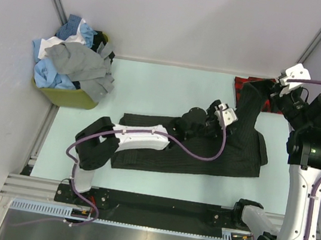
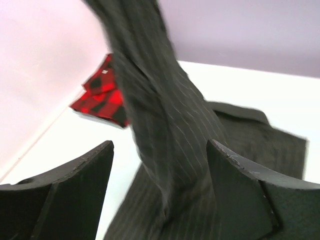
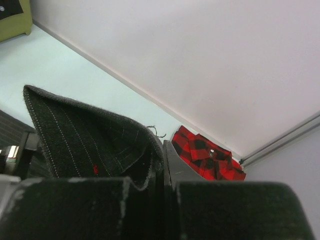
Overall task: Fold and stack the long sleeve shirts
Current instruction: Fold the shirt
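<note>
The dark charcoal pinstriped shirt [image 1: 204,153] lies spread flat in the middle of the table. One sleeve [image 1: 248,106] is lifted toward the back right. My right gripper [image 1: 272,89] is shut on the sleeve's cuff [image 3: 85,140] and holds it above the table; its jaws [image 3: 165,160] pinch the cloth edge. My left gripper [image 1: 226,116] is open over the shirt's shoulder, and the raised sleeve [image 2: 160,115] passes between its fingers [image 2: 85,170] without being pinched. A folded red-and-black plaid shirt [image 1: 253,85] lies at the back right, also in the left wrist view [image 2: 102,100] and the right wrist view [image 3: 207,155].
An olive-green bin [image 1: 70,96] at the back left holds a heap of blue, white and grey shirts [image 1: 73,58]. White walls stand close behind and at both sides. A metal rail [image 1: 136,204] runs along the near edge by the arm bases.
</note>
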Available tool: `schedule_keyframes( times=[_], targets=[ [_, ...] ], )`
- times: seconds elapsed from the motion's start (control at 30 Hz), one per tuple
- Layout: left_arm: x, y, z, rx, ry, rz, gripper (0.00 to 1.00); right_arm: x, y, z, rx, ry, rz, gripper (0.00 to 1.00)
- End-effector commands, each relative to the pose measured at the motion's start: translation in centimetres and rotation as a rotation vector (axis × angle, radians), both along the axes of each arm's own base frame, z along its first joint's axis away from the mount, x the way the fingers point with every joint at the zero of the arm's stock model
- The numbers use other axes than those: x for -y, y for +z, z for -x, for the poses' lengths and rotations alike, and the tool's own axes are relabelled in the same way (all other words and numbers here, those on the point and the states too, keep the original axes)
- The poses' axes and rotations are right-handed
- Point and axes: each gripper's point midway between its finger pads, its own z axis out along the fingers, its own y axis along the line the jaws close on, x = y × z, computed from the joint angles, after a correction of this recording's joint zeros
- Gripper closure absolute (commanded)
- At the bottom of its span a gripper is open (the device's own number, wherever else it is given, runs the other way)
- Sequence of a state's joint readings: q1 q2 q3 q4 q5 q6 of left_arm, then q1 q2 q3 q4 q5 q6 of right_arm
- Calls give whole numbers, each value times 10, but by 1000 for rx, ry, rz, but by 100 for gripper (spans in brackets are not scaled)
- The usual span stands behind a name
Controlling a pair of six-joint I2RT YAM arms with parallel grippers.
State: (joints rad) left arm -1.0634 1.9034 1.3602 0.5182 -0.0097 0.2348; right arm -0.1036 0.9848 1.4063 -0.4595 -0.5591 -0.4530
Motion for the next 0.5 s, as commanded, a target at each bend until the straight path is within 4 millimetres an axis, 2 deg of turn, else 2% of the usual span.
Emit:
schedule_keyframes(
  times=[0.0, 0.13, 0.17, 0.2, 0.27, 0.4, 0.43, 0.47],
  targets=[
    [2, 20, -30, -3, 139, 72, 23, 1, 4, 6, 22, -14, 0, 100],
    [-4, 18, -34, 9, 172, 48, 38, 1, 6, 7, 29, -17, -1, 100],
    [-5, 18, -32, 16, 163, 43, 45, 2, 6, 7, 30, -20, 3, 100],
    [-5, 13, -28, 24, 127, 23, 49, 2, 6, 7, 32, -20, 5, 100],
    [-6, 16, -21, 32, 80, 22, 60, 2, 4, 7, 29, -18, 11, 100],
    [-5, 10, -2, 30, -86, -4, 71, 0, 2, 9, 34, -2, 35, 100],
    [0, 7, 14, 23, -189, -17, 74, 1, 2, 9, 34, -2, 37, 100],
    [-2, 5, 17, 20, -217, -23, 80, 0, 1, 9, 31, 4, 39, 100]
  ],
)
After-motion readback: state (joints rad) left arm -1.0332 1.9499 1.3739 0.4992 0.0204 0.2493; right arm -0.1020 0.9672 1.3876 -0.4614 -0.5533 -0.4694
